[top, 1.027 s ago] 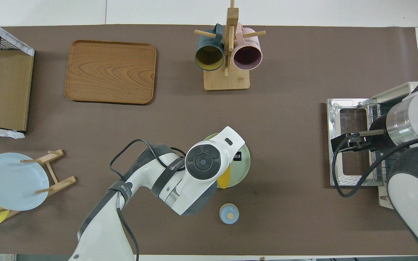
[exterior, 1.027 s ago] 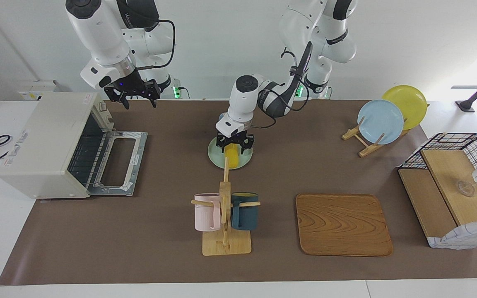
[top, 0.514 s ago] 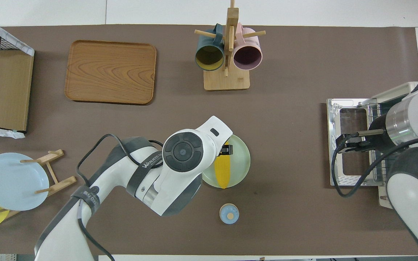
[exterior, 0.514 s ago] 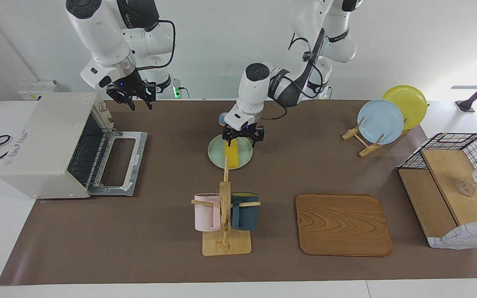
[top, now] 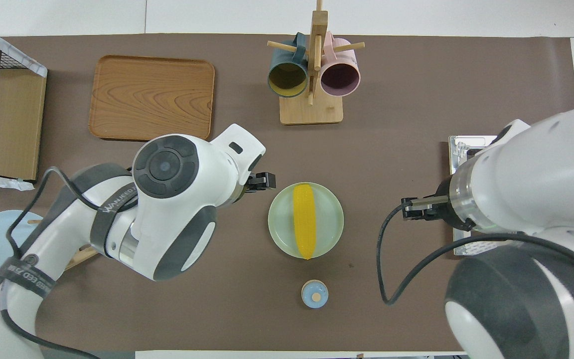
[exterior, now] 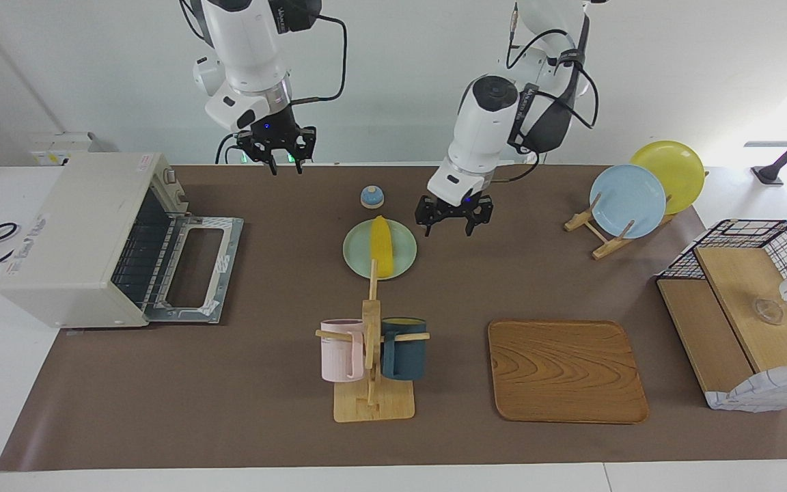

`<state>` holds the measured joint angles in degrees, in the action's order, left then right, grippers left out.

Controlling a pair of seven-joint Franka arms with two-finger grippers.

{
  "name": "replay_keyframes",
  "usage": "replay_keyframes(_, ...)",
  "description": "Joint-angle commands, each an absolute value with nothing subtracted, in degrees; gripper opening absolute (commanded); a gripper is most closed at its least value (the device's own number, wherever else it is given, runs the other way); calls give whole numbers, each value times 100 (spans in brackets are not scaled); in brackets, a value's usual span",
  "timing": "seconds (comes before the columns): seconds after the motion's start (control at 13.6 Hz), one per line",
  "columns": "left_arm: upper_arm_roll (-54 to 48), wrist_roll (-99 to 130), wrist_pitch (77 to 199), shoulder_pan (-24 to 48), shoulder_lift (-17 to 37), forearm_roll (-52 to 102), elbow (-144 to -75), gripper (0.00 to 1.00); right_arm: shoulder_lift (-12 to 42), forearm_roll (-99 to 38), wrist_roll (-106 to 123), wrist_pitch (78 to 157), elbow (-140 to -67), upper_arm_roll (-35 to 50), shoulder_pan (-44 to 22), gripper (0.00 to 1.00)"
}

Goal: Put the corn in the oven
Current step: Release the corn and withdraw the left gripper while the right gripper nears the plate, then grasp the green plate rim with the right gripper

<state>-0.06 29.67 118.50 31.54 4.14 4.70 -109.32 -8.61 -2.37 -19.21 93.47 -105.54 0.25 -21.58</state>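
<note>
Brown matting covers the table (exterior: 243, 383), with white wall at the robots' end. Seen from the facing camera, the corn (exterior: 381, 236) lies flat on a pale green plate (exterior: 356, 250) in the middle of the table, its long axis running straight toward and away from the robots. The left gripper (exterior: 453, 218) hangs well above the table just beside the plate, toward the left arm's end of the table, fingers spread and holding nothing. The right gripper (exterior: 276, 152) hangs higher up, over the middle of the mat, between the plate and the oven (exterior: 72, 239); its fingers are also apart and empty. The oven sits at the right arm's end of the table with its door (exterior: 195, 270) dropped flat and the rack exposed. A small blue bell (exterior: 371, 197) stands nearer to the robots than the plate.

From overhead, the corn (top: 304, 220) shows in full, tapered tip toward the robots. The left gripper (top: 261, 181) stands just off the plate's (top: 279, 237) rim; the right gripper juts out from under its own arm. Judging by this, the left arm is nearer to the corn, and fingers closing across the cob's width would suit its lie; the oven (top: 459, 149), though, lies on the right arm's side.
</note>
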Motion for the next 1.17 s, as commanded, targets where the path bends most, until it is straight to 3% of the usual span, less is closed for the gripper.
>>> replay_keyframes(0.0,-35,2279,11339,2481,-34,536,-10934,100,-704,-193,-2659,9763,-10608,35,-2652,48)
replay_keyframes(0.15,-26,1883,10927,2024,-202,536,-10741,100,-310,-132,-3266,10009,-10399,35,-3179,48)
replay_keyframes(0.37,-26,1373,10267,1461,-185,536,-10214,100,997,252,-4584,10230,-9381,35,-4102,48)
replay_keyframes(0.59,-26,960,9854,1056,-193,492,-9837,100,1536,395,-4939,10932,-9308,61,-4350,48)
replay_keyframes(0.73,-26,696,9677,801,-202,396,-9677,100,2282,910,-5455,11273,-9185,62,-4841,48)
replay_keyframes(0.88,-26,423,9537,677,-324,107,-9685,100,2557,1361,-5511,11846,-9403,70,-4852,48)
replay_keyframes(1.1,-26,115,9177,449,-465,62,-9685,100,2523,1459,-5450,12049,-9842,70,-4825,47)
